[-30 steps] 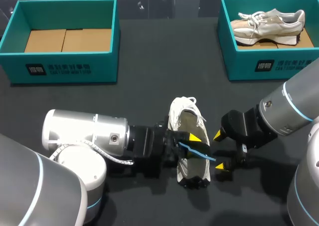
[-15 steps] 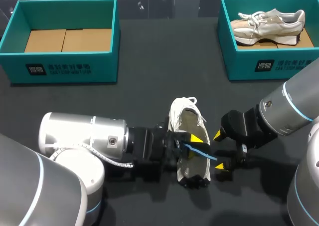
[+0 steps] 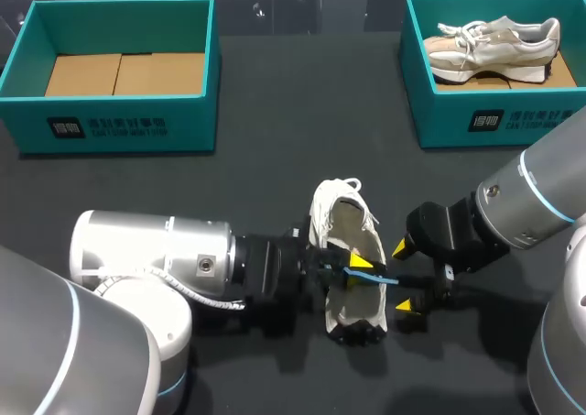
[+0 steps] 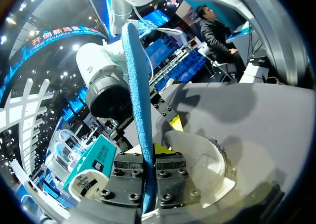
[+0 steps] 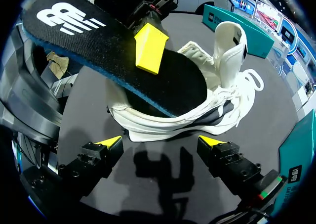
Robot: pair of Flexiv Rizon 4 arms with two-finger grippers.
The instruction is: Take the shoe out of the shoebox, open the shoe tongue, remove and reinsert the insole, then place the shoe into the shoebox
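Observation:
A white shoe (image 3: 346, 250) lies on the black table near the front, its opening upward. My left gripper (image 3: 359, 265) is over the shoe's heel, shut on a blue-bottomed insole (image 3: 374, 277) that lies slanted across the opening. In the left wrist view the insole (image 4: 138, 95) stands edge-on, clamped between the fingers, with the shoe (image 4: 202, 162) just beside them. My right gripper (image 3: 403, 279) stands open beside the shoe's right flank, holding nothing. From the right wrist, the insole (image 5: 98, 46) juts out of the shoe (image 5: 207, 103), ahead of the open right gripper (image 5: 162, 143).
A teal shoebox (image 3: 117, 122) with a bare cardboard floor stands at the back left. A second teal shoebox (image 3: 430, 94) at the back right holds another pale shoe (image 3: 494, 41). Bare black table (image 3: 275, 168) lies between the boxes and the arms.
The left fingers have closed tighter on the insole. The insole's free end has swung a little toward the back and still sticks out past the shoe's right side. The right arm has not moved.

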